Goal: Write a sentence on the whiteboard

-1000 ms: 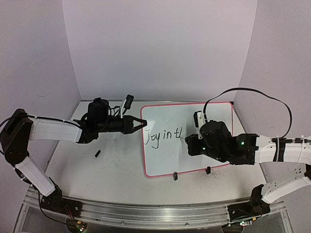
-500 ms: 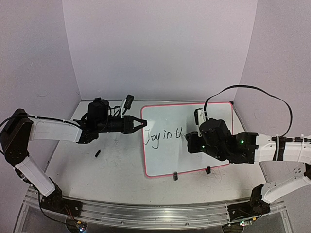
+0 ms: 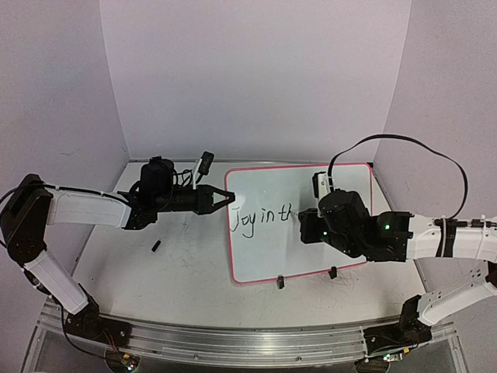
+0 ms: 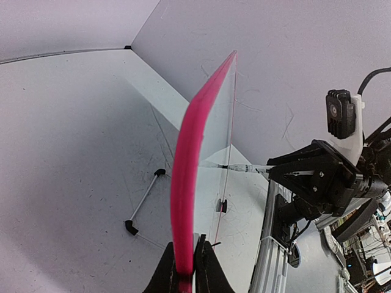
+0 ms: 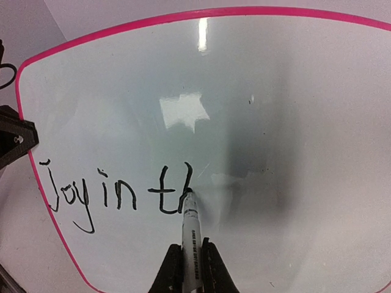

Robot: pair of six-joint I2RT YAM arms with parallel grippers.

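Right wrist: jaws tight around marker (image 5: 190, 237).

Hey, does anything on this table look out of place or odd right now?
Only minor things. A small black piece lies loose on the tabletop left of the whiteboard; it may be a marker cap, but it is too small to tell. Faint pen scribbles mark the tabletop near it. The writing itself looks tidy.

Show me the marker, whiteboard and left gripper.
marker (image 5: 190, 229): right wrist view, on its white barrel.
whiteboard (image 3: 268, 252): top external view, bare face near the lower edge.
left gripper (image 4: 185, 268): left wrist view, midway between its fingers.
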